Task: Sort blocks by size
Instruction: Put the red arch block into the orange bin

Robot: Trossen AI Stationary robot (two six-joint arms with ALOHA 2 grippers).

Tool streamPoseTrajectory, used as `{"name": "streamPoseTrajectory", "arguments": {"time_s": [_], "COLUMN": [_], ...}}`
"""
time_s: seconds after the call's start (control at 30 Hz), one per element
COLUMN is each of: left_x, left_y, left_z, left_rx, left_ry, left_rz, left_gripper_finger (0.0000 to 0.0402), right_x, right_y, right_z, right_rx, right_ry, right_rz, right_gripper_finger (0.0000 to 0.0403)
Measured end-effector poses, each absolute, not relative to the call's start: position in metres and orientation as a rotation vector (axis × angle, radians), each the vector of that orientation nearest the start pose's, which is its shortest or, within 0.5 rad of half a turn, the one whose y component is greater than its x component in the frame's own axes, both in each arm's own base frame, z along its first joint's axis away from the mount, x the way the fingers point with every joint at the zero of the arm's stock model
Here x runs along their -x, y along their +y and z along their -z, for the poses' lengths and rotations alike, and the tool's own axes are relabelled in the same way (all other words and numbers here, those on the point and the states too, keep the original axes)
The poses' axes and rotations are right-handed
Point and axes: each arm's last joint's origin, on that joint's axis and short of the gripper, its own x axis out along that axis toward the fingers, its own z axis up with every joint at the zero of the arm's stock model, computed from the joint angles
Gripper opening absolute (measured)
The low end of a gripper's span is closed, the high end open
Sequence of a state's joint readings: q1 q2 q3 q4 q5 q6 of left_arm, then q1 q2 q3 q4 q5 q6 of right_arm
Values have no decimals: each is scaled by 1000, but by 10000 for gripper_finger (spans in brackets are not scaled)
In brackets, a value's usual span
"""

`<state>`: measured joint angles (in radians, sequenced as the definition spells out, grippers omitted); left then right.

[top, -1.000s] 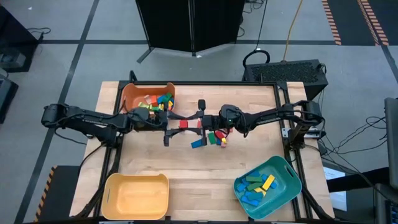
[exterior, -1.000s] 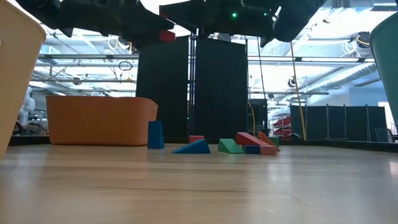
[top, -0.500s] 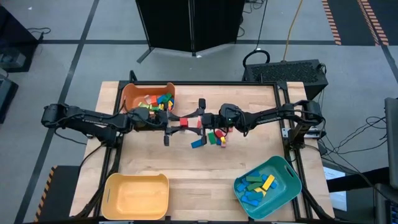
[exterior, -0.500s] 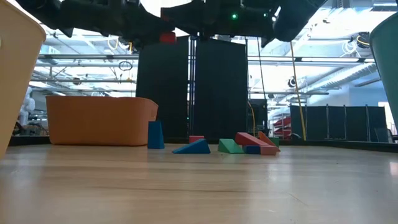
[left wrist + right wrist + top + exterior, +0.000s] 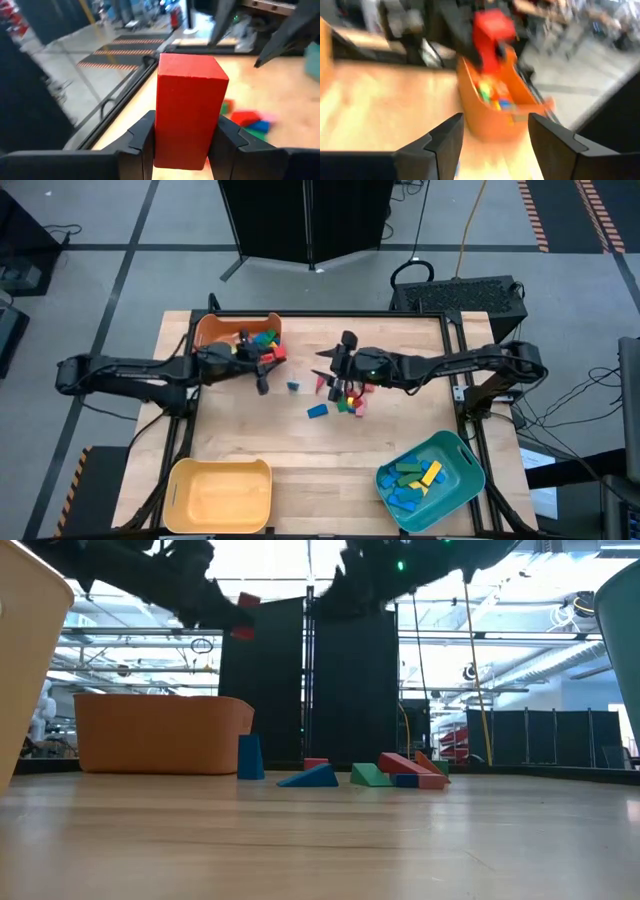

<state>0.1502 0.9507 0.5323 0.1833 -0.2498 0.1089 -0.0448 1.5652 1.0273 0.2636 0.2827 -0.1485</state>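
Gripping: left gripper [image 5: 182,145] clamps a tall red block [image 5: 189,107] between its two fingers, block standing up past the fingertips.
Left gripper place: in the high view the left gripper [image 5: 262,368] hangs off the near right corner of the orange bin [image 5: 215,331], red block [image 5: 275,357] just at the bin's rim; in the low view the block [image 5: 243,618] is well above the tabletop.
Right gripper: right gripper [image 5: 495,145] has its fingers spread with nothing between them; in the high view it [image 5: 335,368] sits over mid-table, beside the loose pile, apart from the left gripper.
Loose blocks: a cluster of red, green and blue pieces [image 5: 345,400] lies on the table centre; a blue wedge [image 5: 317,411] sits just beside it, a small blue piece [image 5: 293,386] a little apart toward the orange bin.
Orange bin: far left corner, holding mixed coloured blocks [image 5: 262,340].
Yellow bin: yellow bin [image 5: 220,495] at the near left edge, no blocks visible inside.
Teal bin: teal bin [image 5: 462,455] at the near right corner, with blue, green and yellow blocks [image 5: 415,476].
Open room: bare wood [image 5: 320,455] between the yellow and teal bins and in front of the pile.
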Motion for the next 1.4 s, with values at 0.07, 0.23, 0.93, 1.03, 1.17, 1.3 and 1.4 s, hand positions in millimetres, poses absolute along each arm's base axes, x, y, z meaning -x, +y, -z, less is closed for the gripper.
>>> {"name": "streamPoseTrajectory", "arguments": {"time_s": [0.07,0.23,0.93,1.03,1.17,1.3,1.4], "left_x": [-200,-192,-158,-158,-159,-162,-164], "left_y": [44,62,110,112,112,114,115], "left_z": [-249,-241,-218,-216,-210,-205,-202], "left_rx": [-110,-77,161,198,230,235,238], "left_ry": [295,392,599,609,637,662,679], "left_rz": [-428,-518,-831,-839,-827,-826,-825], "left_gripper_finger": [125,125,131,132,132,132,132], "right_x": [-349,-347,-357,-357,-357,-357,-355], "right_y": [-26,-27,-1,1,8,14,18], "right_z": [-261,-253,-243,-241,-241,-241,-239], "right_rx": [165,127,109,114,117,120,128], "right_ry": [359,432,408,422,418,418,441], "right_rz": [348,369,298,292,274,258,247], "right_gripper_finger": [204,201,201,201,201,201,201]}}
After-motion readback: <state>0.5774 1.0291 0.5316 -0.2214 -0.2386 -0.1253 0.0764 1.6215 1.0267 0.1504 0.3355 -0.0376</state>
